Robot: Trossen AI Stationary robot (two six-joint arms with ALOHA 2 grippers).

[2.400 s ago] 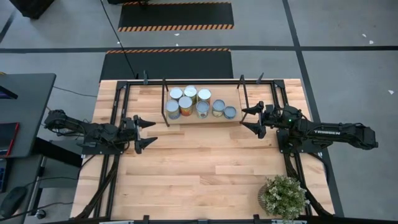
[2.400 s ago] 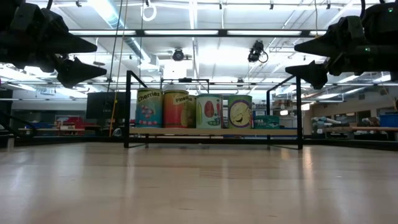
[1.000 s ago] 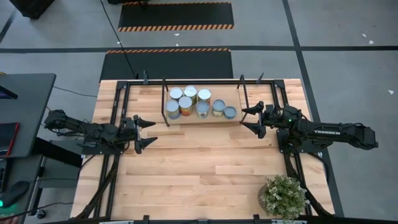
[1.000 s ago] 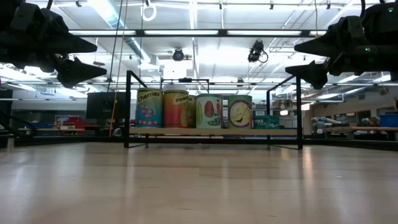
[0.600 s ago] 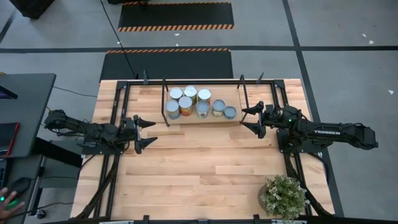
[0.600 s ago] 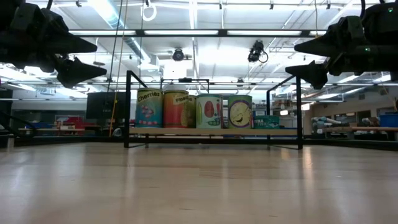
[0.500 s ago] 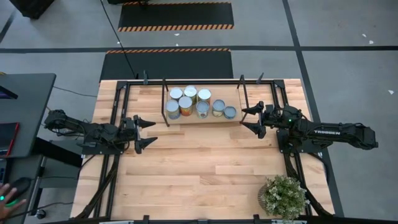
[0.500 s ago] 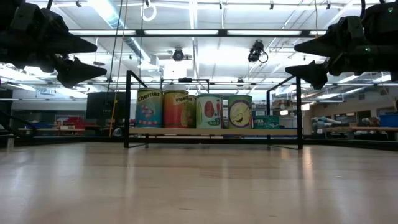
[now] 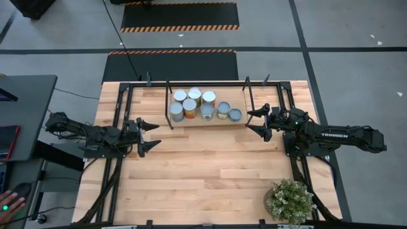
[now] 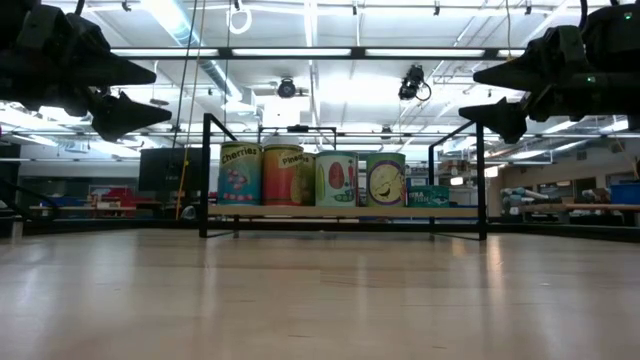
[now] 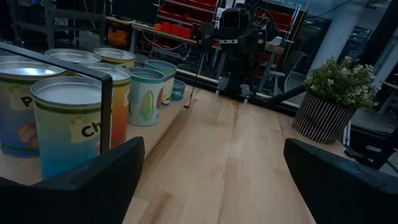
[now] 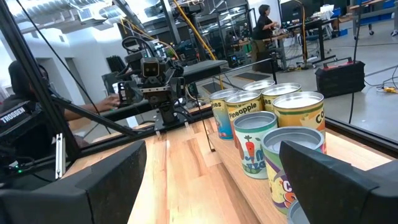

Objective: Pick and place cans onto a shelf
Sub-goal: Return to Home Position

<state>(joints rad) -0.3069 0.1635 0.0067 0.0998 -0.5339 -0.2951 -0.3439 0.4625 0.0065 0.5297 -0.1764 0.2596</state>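
Left gripper (image 9: 155, 135) and right gripper (image 9: 249, 121) both splayed open, empty, flanking shelf (image 9: 240, 99). High view counts eight cans (image 9: 200, 105); low view shows only near row.

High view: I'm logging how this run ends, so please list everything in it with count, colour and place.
cans: eight, silver or pale tops, yellow, orange and blue labels, upright on the shelf
shelf: one, light wood in a black rod frame, far middle of the table
table: one, light butcher-block
potted plant: one, green, near right corner of the table
floor mats: two, black with orange-striped edges, beyond the table
desk: one, dark, left of the table
person's hand: one, lower left edge, off the table
left gripper: open, empty, left of the shelf
right gripper: open, empty, right of the shelf
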